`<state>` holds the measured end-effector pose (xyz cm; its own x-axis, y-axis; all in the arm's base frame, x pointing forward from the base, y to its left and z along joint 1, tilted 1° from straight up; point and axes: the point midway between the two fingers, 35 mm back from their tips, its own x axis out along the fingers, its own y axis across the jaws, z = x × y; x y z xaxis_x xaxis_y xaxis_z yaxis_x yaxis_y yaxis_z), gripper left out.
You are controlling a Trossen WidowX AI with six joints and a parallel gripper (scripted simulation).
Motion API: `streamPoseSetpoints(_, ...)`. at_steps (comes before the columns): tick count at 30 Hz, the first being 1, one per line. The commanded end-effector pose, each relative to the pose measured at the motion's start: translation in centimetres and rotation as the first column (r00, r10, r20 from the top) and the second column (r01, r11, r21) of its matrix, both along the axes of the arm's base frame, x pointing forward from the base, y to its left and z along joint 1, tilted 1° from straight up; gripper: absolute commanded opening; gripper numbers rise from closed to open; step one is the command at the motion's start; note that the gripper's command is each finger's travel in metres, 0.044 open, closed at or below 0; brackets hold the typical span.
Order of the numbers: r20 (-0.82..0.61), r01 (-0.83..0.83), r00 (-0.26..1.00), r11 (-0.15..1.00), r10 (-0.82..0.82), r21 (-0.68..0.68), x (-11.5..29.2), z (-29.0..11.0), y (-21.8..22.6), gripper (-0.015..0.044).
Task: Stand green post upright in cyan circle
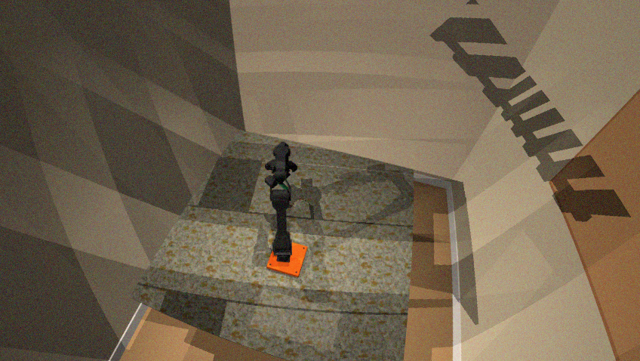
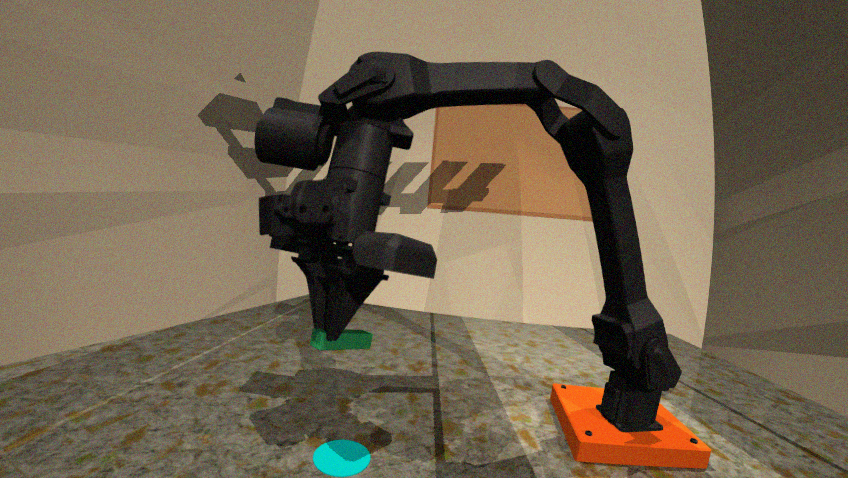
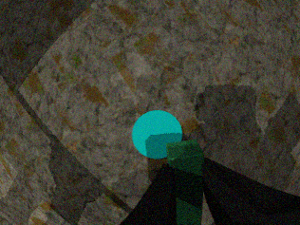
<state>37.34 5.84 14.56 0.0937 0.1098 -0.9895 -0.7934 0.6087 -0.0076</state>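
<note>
Green post [image 1: 284,185] [image 2: 355,340] [image 3: 186,160] clenched in the black jaws [image 1: 281,183] [image 2: 330,337]; the cyan circle [image 2: 341,458] [image 3: 154,132] holds no post.

black arm [image 1: 281,219] [image 2: 481,80] | cylindrical wrist housing [image 2: 290,135] | orange base plate [image 1: 299,260] [image 2: 644,454]
</note>
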Motion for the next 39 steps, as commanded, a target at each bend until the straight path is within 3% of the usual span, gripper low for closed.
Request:
streamPoseSetpoints(1,0.006,0.016,1.0,1.0,-0.016,0.026,0.1,-0.5,0.1,0.0023)
streamPoseSetpoints(39,0.142,0.096,0.98,0.961,-0.137,0.261,2.8,-2.2,0.1,0.0023)
